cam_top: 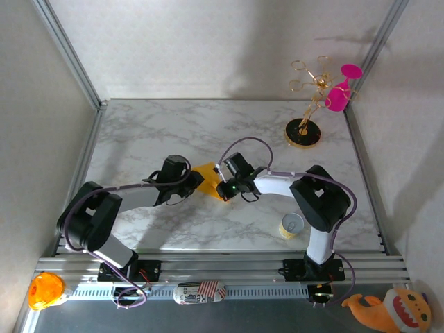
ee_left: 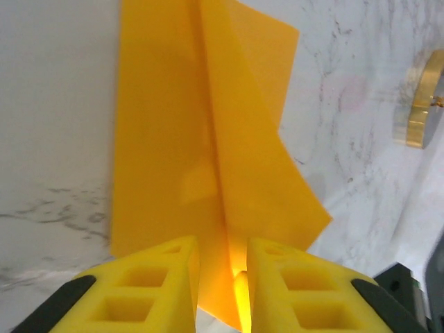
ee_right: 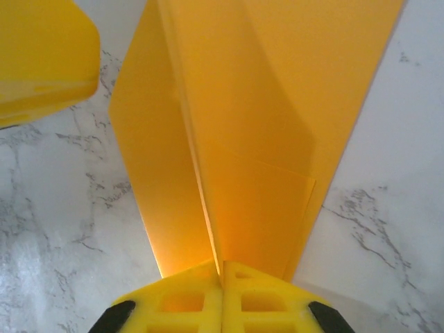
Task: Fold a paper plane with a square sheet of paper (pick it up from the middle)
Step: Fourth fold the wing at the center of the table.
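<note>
Pinching paper (ee_right: 243, 139) crease, right pincer (ee_right: 222, 270) clamped to hold fold; left pincer (ee_left: 223, 257) straddles crease, grip unclear.

1. Your top camera sits high above and behind the arms (cam_top: 139, 198). It looks down and forward over the whole counter (cam_top: 208, 125) from well back.
2. Your left wrist camera rides just behind the left claw (ee_left: 223, 250). It looks out along the fingers, very near the paper (ee_left: 166, 139).
3. Your right wrist camera sits likewise behind the right claw (ee_right: 222, 270), equally near.
4. All three views share the paper and the marble beside it. The right wrist view also catches a corner of the left claw.
</note>
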